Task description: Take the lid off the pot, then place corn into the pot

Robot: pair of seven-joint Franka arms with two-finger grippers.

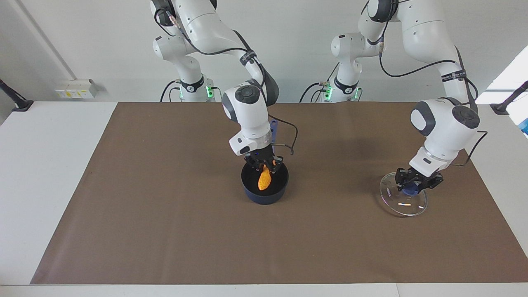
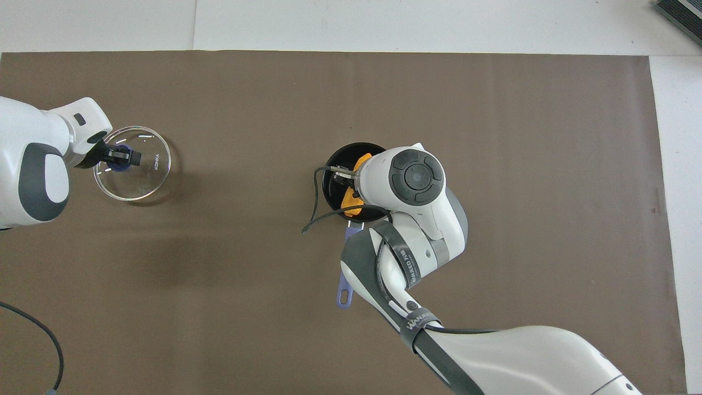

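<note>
The right pincer [image 1: 264, 164] is hanging over the open pot [image 1: 264, 185] at mid-bench, its fingers clamped around the middle of the corn [image 1: 264, 180], whose tapered lower end is dipping inside the pot's black interior. In the overhead view the pot's long blue handle [image 2: 346, 272] is pointing back toward the robots, largely covered by the right arm. Toward the left arm's end of the bench, the left pincer [image 1: 416, 182] is gripping the blue knob [image 1: 410, 190] of the glass lid [image 1: 403, 199], which is sitting tilted low over the brown mat [image 1: 165, 231], well apart from the pot; whether its lower rim is touching the mat cannot be told.

With the lid already off, the step in hand appears to be the release of the corn. Doing it well probably means bringing the cob close to the pot's floor, keeping it centred so neither end is catching the rim, and only then parting the fingers, before drawing the pincer straight up clear of the wall. The lid hand should be lowering the lid to the mat and letting it go.
</note>
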